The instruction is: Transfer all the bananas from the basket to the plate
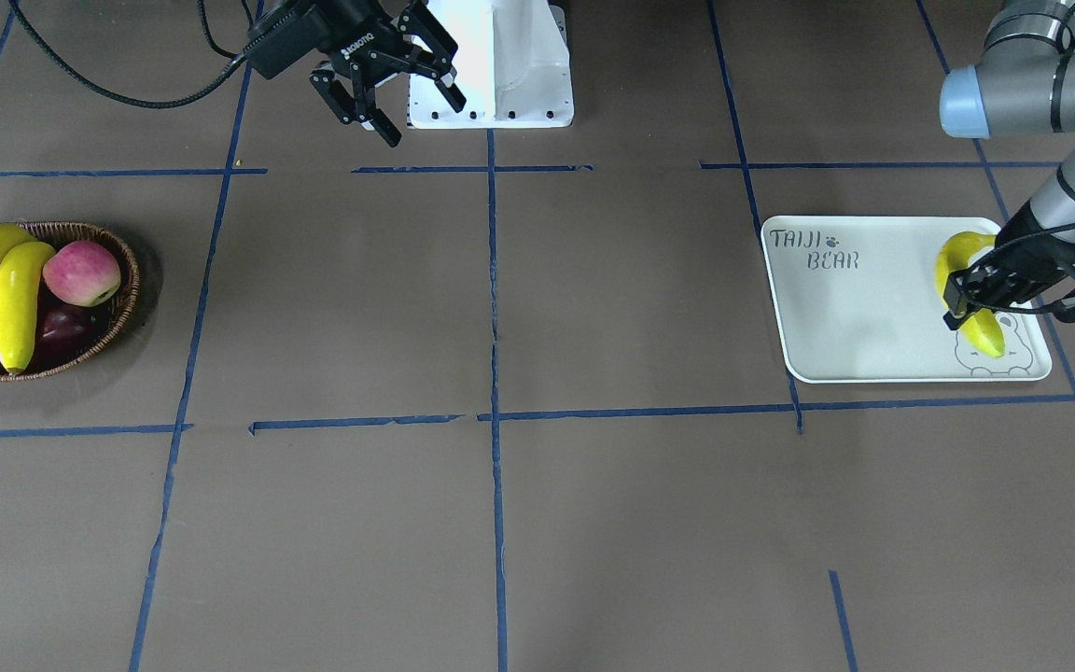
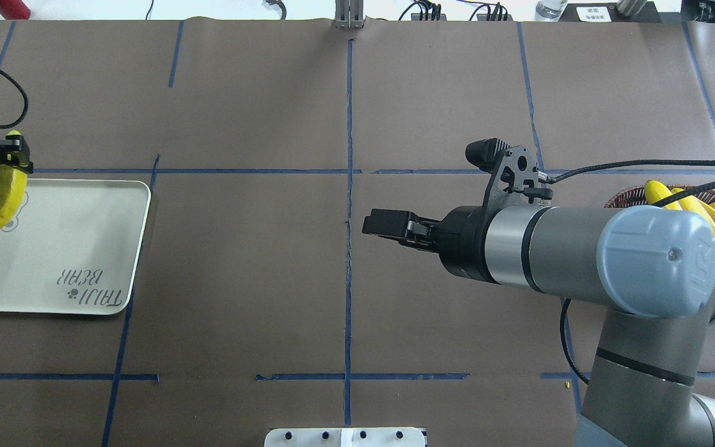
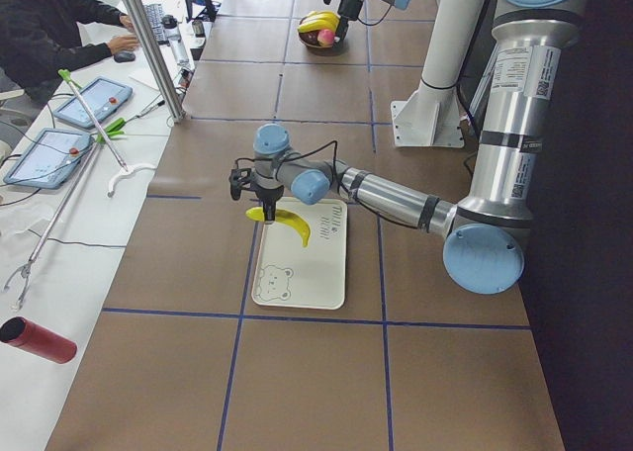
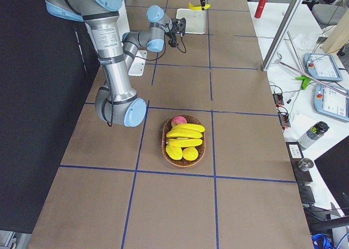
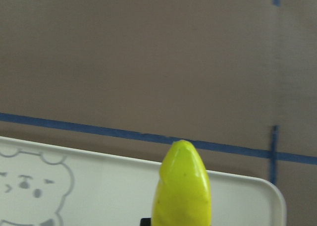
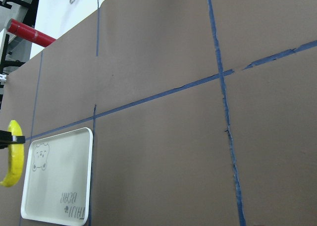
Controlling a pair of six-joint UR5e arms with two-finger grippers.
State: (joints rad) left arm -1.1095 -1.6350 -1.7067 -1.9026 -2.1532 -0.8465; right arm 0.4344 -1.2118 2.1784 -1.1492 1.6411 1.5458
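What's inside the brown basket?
The basket holds several yellow bananas, a pink-red apple and a dark red fruit beside the apple. The fruit covers most of the bottom, so anything lying under it cannot be seen.

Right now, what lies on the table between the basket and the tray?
Between the basket and tray, only bare tabletop with blue tape lines, seen in the front-facing view.

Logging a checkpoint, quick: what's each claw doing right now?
Left claw: closed on a banana.
Right claw: open, empty.
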